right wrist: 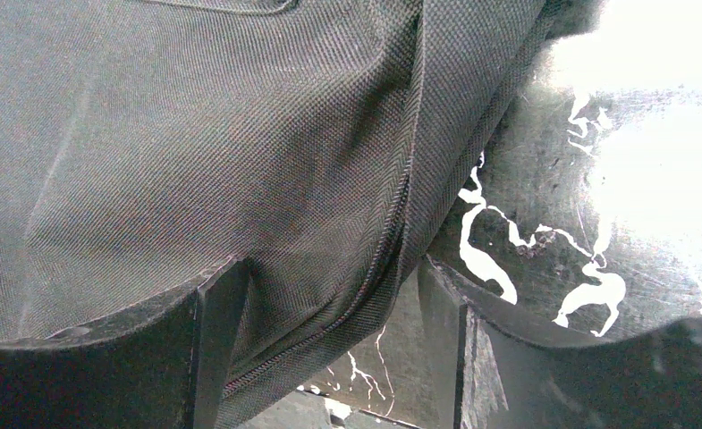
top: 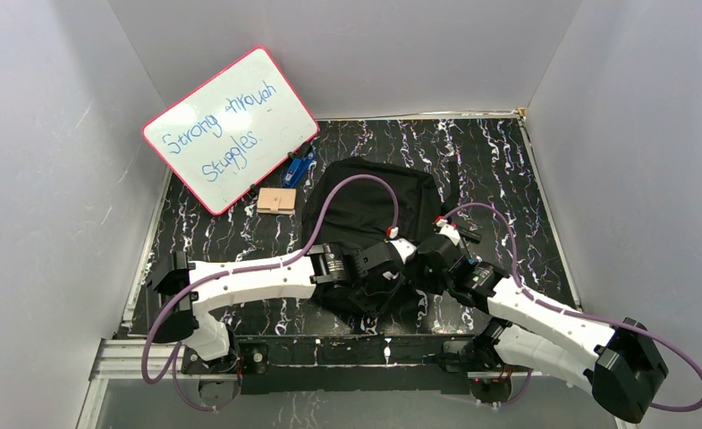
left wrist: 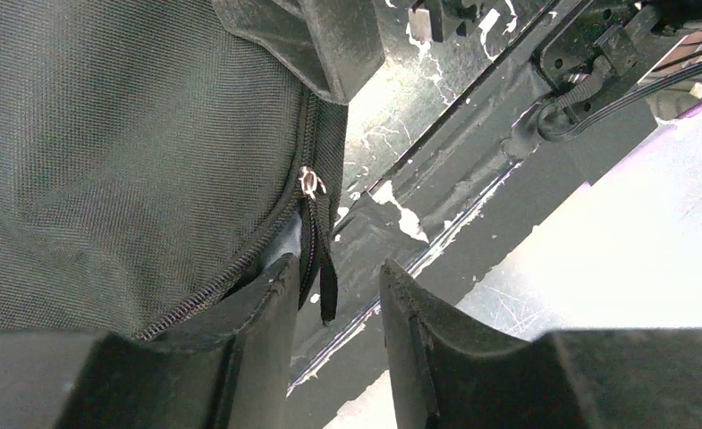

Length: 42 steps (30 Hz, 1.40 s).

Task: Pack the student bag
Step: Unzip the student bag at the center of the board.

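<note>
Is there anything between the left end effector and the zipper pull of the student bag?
Nothing visible. The zipper pull hangs on the student bag directly ahead of the left end effector, its black tab dangling between the open fingers.

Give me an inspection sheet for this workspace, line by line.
Surface: black table with white marble veining.
Job's things: large black fabric backpack, lying mid-table.
Clutter: pink-framed whiteboard leaning at the left wall; small blue object and small tan wallet beside it.
Grippers: left gripper open, black zipper pull strap in its gap, not pinched; right gripper open, straddling the backpack's edge.
Cables: purple cables loop over the backpack.
Surroundings: plain grey walls.
</note>
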Available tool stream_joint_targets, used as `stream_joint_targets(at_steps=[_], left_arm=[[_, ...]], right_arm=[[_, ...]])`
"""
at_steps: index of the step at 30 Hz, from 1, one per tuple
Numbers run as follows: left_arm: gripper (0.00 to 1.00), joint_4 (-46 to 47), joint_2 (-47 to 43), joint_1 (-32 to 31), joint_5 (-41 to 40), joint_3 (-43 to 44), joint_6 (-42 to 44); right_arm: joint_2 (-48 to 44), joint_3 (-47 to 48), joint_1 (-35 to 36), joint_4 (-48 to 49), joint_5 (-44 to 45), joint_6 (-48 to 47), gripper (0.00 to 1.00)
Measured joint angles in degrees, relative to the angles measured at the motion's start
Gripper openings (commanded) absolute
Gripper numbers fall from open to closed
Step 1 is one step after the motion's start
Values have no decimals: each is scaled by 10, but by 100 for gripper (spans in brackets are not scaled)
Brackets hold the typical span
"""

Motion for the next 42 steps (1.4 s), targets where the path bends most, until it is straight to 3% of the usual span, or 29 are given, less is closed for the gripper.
stream_joint_targets(at_steps=[6, 15, 24, 30, 42], left_arm=[[28, -5, 10, -9, -1, 0, 9], [0, -14, 17, -14, -15, 0, 25], [0, -32, 10, -15, -74, 8, 31], [0, -34, -30, -15, -112, 8, 31], [0, -25, -49, -15, -114, 4, 41]], right_arm=[[-2, -8, 0, 4, -2, 1, 78], [-2, -8, 0, 4, -2, 2, 78], [-7, -8, 0, 1, 0, 12, 78], [-65, -16, 0, -16, 13, 44, 79], [-166, -60, -1, -38, -52, 189, 83]])
